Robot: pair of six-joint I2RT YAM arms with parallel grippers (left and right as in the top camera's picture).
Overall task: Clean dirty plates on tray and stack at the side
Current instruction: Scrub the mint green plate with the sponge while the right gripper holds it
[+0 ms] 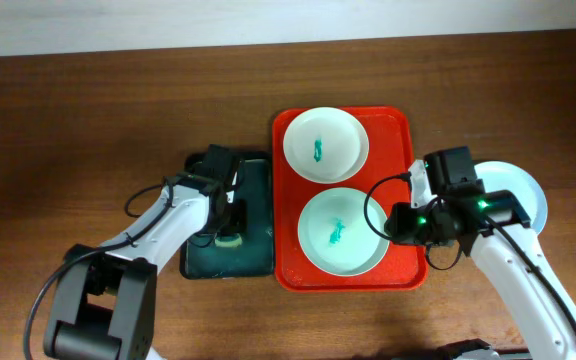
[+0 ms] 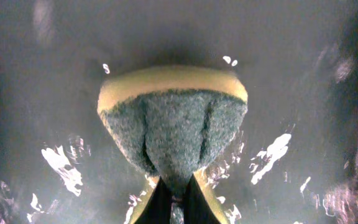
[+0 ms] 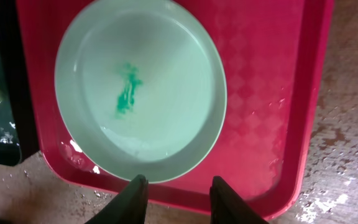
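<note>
On the red tray [image 1: 390, 140] lie two of the plates. A white plate [image 1: 326, 145] sits at the far end and a pale mint plate [image 1: 343, 232] at the near end, each with a teal smear at its centre. A third, pale blue plate [image 1: 528, 195] rests on the table right of the tray, partly under my right arm. My right gripper [image 3: 179, 186] is open over the tray's rim, just off the mint plate's [image 3: 142, 87] edge and holding nothing. My left gripper [image 2: 178, 202] is shut on a green-and-yellow sponge [image 2: 173, 124], pinching it into a fold.
A smaller black tray [image 1: 258, 200] lies left of the red tray, and its wet surface [image 2: 291, 74] sits under the sponge. Water drops speckle the brown table [image 3: 347, 155] beside the red tray [image 3: 260, 93]. A pale wall runs along the table's far edge.
</note>
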